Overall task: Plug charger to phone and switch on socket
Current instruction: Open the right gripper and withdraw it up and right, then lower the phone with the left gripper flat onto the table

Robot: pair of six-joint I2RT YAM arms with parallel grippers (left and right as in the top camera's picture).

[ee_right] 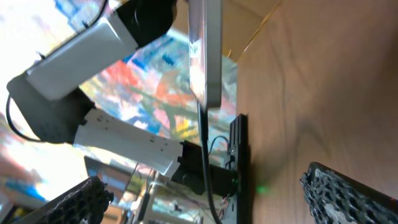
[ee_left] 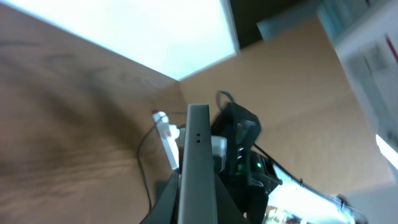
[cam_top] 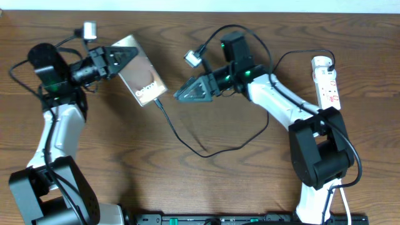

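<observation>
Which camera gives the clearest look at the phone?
Overhead: the phone shows its broad face and white lettering, one end held by the left gripper. Both wrist views catch only its thin edge; the right wrist also shows the charger running from its end.

Phone [cam_top: 145, 78]: brownish-grey glossy slab, tilted, at the table's 10 o'clock, lettered end toward 5 o'clock. Charger [cam_top: 209, 153]: thin black cable meeting that end, looping toward 3 o'clock. Socket [cam_top: 327, 81]: white strip at the 2 o'clock edge.
</observation>
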